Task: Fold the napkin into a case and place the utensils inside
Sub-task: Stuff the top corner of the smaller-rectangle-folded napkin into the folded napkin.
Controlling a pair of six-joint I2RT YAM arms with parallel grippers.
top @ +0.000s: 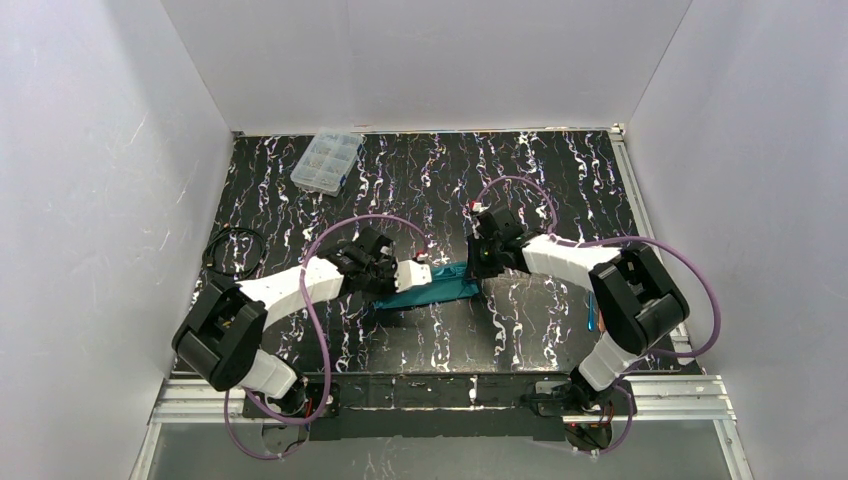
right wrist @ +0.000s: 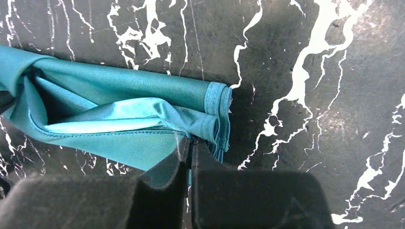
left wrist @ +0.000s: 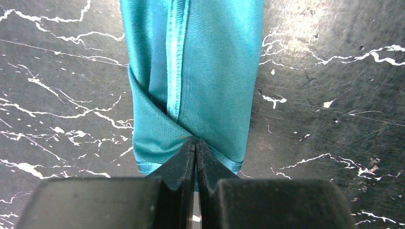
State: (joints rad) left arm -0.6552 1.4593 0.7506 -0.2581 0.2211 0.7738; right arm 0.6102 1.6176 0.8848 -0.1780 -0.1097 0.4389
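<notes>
The teal-green napkin [top: 436,283] hangs as a narrow folded strip between my two grippers over the middle of the table. My left gripper [top: 403,275] is shut on its left end; in the left wrist view the cloth [left wrist: 200,71] runs away from the closed gripper [left wrist: 196,143], its lighter hem showing. My right gripper [top: 482,262] is shut on the right end; in the right wrist view the gripper [right wrist: 191,142] pinches the bunched layers of the napkin [right wrist: 119,114] near its hemmed edge. An iridescent blue-orange utensil [top: 592,318] lies by the right arm's base link, mostly hidden.
A clear plastic compartment box [top: 327,159] stands at the back left of the black marbled table [top: 520,330]. A black cable [top: 232,248] loops at the left edge. White walls close in three sides.
</notes>
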